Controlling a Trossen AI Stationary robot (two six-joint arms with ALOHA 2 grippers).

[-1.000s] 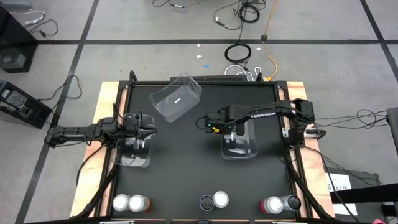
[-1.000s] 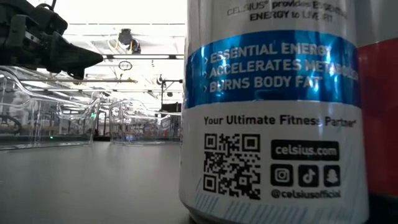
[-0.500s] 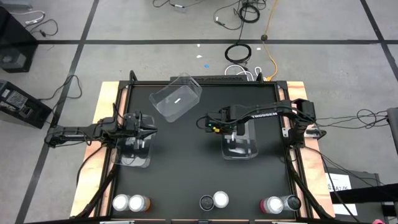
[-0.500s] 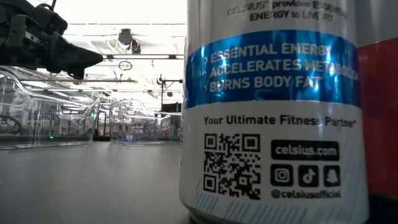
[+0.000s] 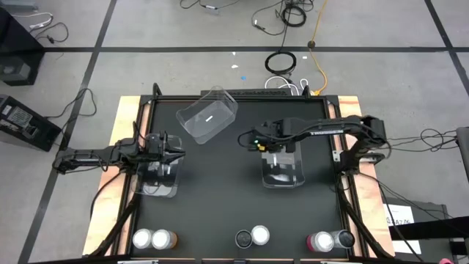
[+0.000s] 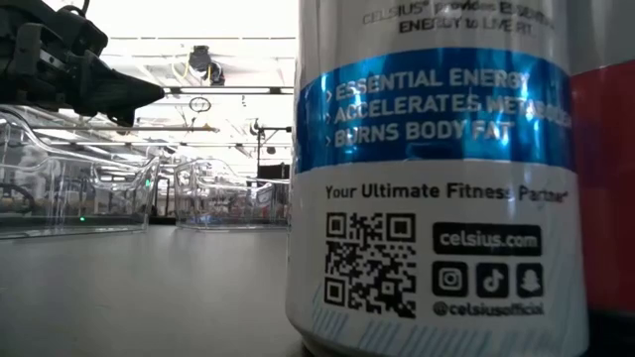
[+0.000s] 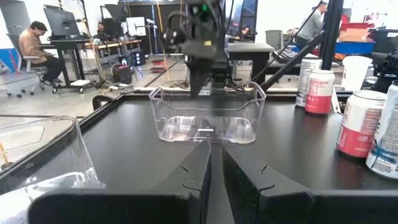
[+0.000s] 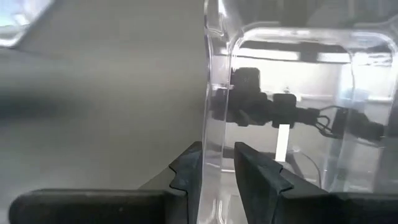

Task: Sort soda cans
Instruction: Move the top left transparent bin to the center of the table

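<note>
Several soda cans stand upright along the table's near edge: a pair with an orange one (image 5: 160, 239) at the left, a pair (image 5: 253, 236) in the middle, and a pink one beside a grey one (image 5: 331, 240) at the right. One can (image 6: 427, 178) fills the low view. My right gripper (image 5: 257, 142) points down over the left wall of the right clear bin (image 5: 282, 169). Its fingers stand slightly apart, and the wall's rim (image 8: 217, 149) shows in line with the gap. My left gripper (image 7: 216, 168) is shut and level above the left clear bin (image 5: 157, 178). My right gripper comes from above, with one finger (image 8: 186, 168) on either side of the right bin's left wall. I cannot tell whether either finger touches the wall. The bin rests flat on the table.
A third clear bin (image 5: 207, 116) lies tilted near the table's far edge. The black tabletop (image 5: 220, 198) lies bare between the bins and the row of cans. Raised black rails (image 5: 352, 198) border the table. People sit at desks in the room beyond.
My right arm has drawn upward, and its gripper has risen above the right bin's left wall, shifting slightly toward the far edge. The bin has stayed where it was on the table.
</note>
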